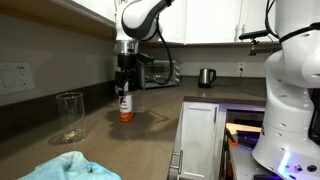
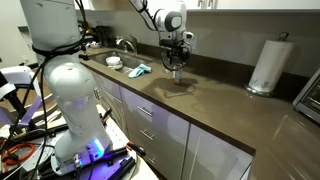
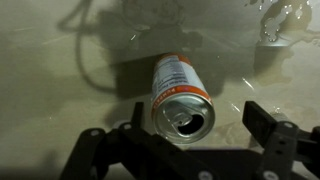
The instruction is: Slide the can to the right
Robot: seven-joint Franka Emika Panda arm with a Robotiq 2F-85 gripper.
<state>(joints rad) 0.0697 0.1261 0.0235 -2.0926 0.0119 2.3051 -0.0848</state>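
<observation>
On the countertop (image 1: 120,140), the drinking glass (image 1: 69,115) stands at the left, and the can (image 1: 125,106) stands upright well apart to its right. Your gripper (image 1: 125,90) straddles the can's top, jaws wide, not clamped

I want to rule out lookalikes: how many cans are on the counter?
1. The can stands upright on the counter, directly under the open pincer, with the glass apart to one side. Others may be hidden behind the robot base.
</observation>
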